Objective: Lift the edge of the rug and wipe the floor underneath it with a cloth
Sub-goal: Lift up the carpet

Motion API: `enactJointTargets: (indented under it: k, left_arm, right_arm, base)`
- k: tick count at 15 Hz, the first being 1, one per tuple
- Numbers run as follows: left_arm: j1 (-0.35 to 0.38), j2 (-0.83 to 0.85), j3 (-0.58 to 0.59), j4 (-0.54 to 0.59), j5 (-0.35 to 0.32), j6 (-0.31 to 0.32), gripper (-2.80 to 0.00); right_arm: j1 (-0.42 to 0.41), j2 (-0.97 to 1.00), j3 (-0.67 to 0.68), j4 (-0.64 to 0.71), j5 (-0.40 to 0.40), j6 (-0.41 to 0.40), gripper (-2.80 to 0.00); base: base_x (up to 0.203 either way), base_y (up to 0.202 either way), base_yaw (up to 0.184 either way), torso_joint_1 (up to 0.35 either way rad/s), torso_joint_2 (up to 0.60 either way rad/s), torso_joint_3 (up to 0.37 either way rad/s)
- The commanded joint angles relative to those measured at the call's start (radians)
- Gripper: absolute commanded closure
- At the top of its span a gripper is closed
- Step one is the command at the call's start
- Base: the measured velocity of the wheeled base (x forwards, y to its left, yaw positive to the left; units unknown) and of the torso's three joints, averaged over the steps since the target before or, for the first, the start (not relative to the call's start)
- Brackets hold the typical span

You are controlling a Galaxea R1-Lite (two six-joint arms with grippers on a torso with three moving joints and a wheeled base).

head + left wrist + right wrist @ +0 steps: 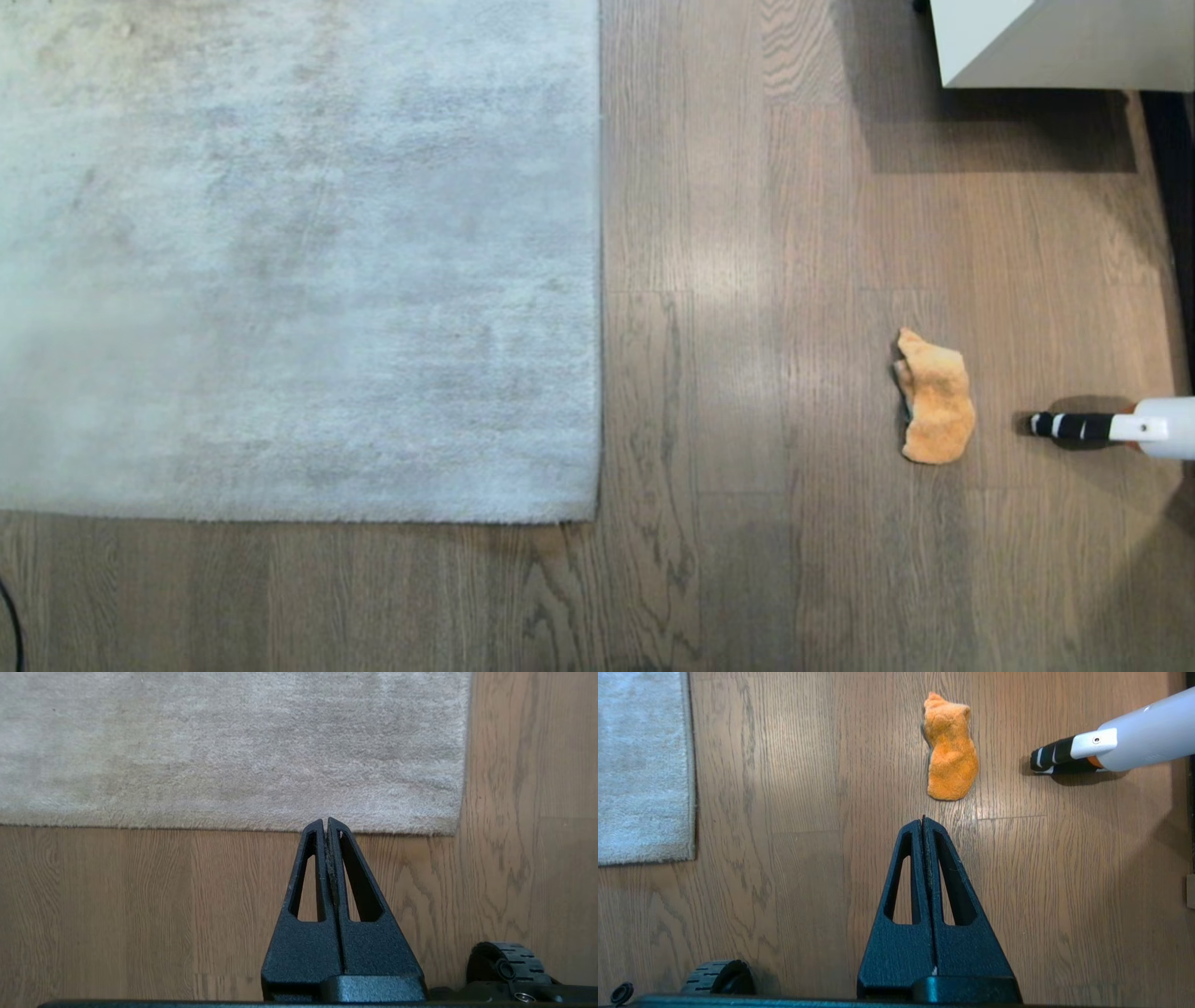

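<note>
The light grey rug (280, 252) lies flat on the brown wood-grain floor (747, 373), filling the left of the head view, its near right corner showing. A crumpled orange cloth (935, 399) rests on the bare floor to the right of the rug. Neither arm appears in the head view. My left gripper (325, 821) is shut and empty, held above the floor just short of the rug (233, 746) edge. My right gripper (923, 819) is shut and empty too, above the floor (784, 812) a little short of the cloth (950, 749); the rug (642, 765) corner lies off to the side.
A white tube with a black striped tip (1111, 427) lies on the floor just right of the cloth, also seen as the white tube (1111, 746). A white cabinet (1064, 42) stands at the far right. Base wheels (507, 961) (717, 977) show low in the wrist views.
</note>
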Motion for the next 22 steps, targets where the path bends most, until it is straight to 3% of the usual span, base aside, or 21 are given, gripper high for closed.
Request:
enactJointTargets:
  k: [1, 22]
  left_arm:
    - [0.000, 0.001, 0.000, 0.000, 0.001, 0.000, 0.00]
    - [0.000, 0.001, 0.000, 0.000, 0.001, -0.002, 0.00]
  right_arm:
    - [0.000, 0.000, 0.000, 0.000, 0.000, 0.000, 0.00]
    - [-0.001, 0.000, 0.000, 0.000, 0.000, 0.000, 0.00]
  base:
    - [0.000, 0.000, 0.000, -0.001, 0.01, -0.199]
    - [0.000, 0.000, 0.000, 0.002, 0.00, -0.198]
